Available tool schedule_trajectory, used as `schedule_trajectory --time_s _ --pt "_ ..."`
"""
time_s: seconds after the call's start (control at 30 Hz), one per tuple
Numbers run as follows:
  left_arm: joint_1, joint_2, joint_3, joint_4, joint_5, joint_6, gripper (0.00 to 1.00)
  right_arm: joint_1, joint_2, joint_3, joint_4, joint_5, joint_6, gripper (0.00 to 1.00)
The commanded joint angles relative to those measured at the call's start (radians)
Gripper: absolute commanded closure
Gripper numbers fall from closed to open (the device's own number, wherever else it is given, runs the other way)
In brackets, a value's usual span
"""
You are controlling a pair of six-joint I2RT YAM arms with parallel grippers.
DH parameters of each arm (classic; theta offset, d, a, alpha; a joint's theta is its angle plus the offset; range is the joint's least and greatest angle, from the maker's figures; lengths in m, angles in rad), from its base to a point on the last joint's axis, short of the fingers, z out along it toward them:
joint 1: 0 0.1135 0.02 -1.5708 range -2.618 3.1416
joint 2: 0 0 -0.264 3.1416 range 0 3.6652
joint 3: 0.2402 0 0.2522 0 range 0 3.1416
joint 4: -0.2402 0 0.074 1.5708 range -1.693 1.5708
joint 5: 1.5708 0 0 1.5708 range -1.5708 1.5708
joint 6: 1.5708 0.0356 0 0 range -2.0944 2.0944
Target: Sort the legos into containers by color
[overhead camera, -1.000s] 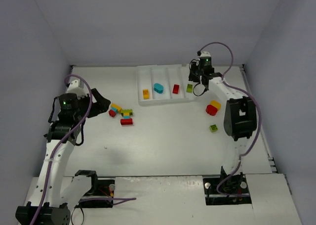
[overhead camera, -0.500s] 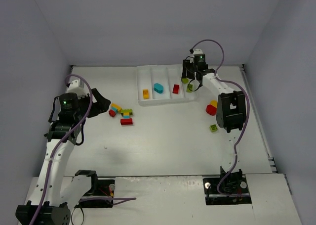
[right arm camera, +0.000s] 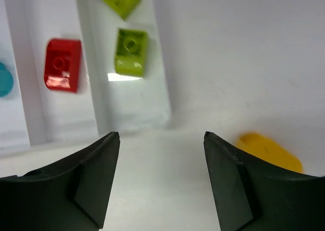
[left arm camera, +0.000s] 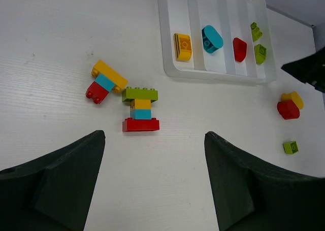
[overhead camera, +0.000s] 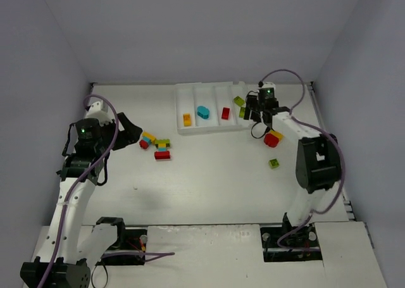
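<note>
white four-compartment tray (overhead camera: 212, 129) holds yellow brick (overhead camera: 186, 119), cyan brick (overhead camera: 203, 112), red brick (overhead camera: 225, 113), two green bricks (overhead camera: 243, 112); mixed stacks (overhead camera: 162, 149) loose outside.

glossy plastic legos (right arm camera: 62, 64), probably plastic tray (left arm camera: 175, 12)

No legible text, label, brand, number or sign in any of the three views. Ring-shaped relief on the stud of the lime green brick (right arm camera: 131, 52), seen from the right wrist: perhaps moulded lettering, too blurred to read.
</note>
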Motion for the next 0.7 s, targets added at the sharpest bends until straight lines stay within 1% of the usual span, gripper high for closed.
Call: schedule_trajectory --time_s 0.0,0.03,0.07,0.1,0.17,0.2,0.27,0.4,0.57,0.6,0.67 --pt "0.003 -0.015 0.036 0.067 0.018 0.003 0.27 -0.031 -0.286 -0.178 0.033 0.141 0.129 0.36" --pt "0.003 -0.015 0.036 0.065 0.021 0.003 0.27 -0.052 -0.328 -0.222 -0.005 0.17 0.152 0.36" --pt "0.001 -0.017 0.035 0.068 0.021 0.002 0.27 -0.066 -0.407 -0.267 -0.024 0.173 0.199 0.35" --pt "0.003 -0.015 0.035 0.068 0.024 0.002 0.27 -0.077 -0.446 -0.351 -0.039 0.171 0.219 0.34" --pt "0.001 -0.014 0.038 0.068 0.029 0.0 0.27 -0.117 -0.538 -0.425 -0.096 0.174 0.271 0.33" --pt "0.003 -0.014 0.038 0.067 0.03 0.002 0.27 -0.129 -0.564 -0.488 -0.105 0.168 0.272 0.33" --pt "0.001 -0.015 0.036 0.07 0.032 -0.001 0.27 -0.154 -0.613 -0.536 -0.121 0.147 0.264 0.33" --pt "0.001 -0.017 0.033 0.07 0.032 0.0 0.27 -0.175 -0.628 -0.591 -0.135 0.073 0.218 0.33" --pt "0.001 -0.01 0.033 0.071 0.035 0.0 0.27 -0.18 -0.559 -0.606 -0.147 -0.02 0.16 0.32" --pt "0.001 -0.01 0.035 0.07 0.034 -0.001 0.27 -0.18 -0.545 -0.606 -0.144 -0.074 0.157 0.32" --pt "-0.002 -0.009 0.032 0.071 0.034 0.0 0.27 -0.18 -0.493 -0.6 -0.144 -0.086 0.16 0.32"
